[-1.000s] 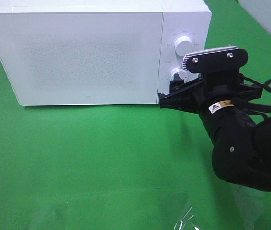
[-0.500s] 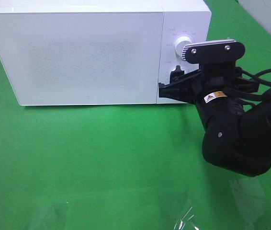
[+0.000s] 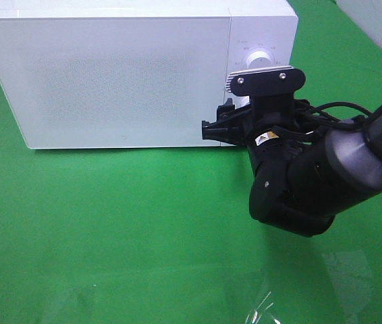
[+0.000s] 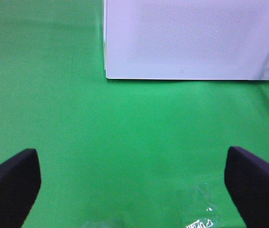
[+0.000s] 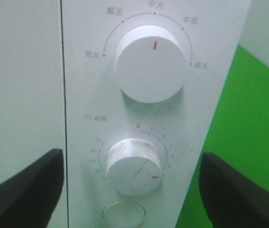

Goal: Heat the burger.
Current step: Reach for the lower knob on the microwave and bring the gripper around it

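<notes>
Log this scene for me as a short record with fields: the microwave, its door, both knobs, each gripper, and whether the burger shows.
microwave: white, standing on the green cloth
door: closed
upper knob: red mark at the middle setting of its arc
lower knob: red mark turned clockwise past zero; exact reading unclear
right gripper: open, facing the control panel, fingers spread either side of the lower knob, not closed on it
left gripper: open, over the cloth, apart from the microwave
burger: not in view
</notes>
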`<state>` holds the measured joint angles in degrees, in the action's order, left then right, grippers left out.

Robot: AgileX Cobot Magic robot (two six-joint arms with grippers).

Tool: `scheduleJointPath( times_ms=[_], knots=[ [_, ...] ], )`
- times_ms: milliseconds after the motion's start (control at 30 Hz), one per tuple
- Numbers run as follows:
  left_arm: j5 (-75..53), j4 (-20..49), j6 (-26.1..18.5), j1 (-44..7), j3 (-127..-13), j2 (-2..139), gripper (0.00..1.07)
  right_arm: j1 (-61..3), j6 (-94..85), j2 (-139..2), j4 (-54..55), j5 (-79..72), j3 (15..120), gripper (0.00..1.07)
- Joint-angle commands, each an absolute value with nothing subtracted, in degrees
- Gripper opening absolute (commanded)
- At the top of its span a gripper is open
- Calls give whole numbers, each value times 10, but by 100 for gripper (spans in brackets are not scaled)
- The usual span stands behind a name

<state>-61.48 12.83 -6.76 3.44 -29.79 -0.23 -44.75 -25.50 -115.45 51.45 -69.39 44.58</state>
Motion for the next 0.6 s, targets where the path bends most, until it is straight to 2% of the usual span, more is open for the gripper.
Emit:
scheduleJointPath(
  times_ms=[33,600],
  knots=[
    [-611,135,-67,36,-296,-12,97,-438,-259,-1162,513,-713,461,76],
    [-611,135,-67,36,-296,-12,97,-414,-241,-1197,502,-693,492,76]
  ],
)
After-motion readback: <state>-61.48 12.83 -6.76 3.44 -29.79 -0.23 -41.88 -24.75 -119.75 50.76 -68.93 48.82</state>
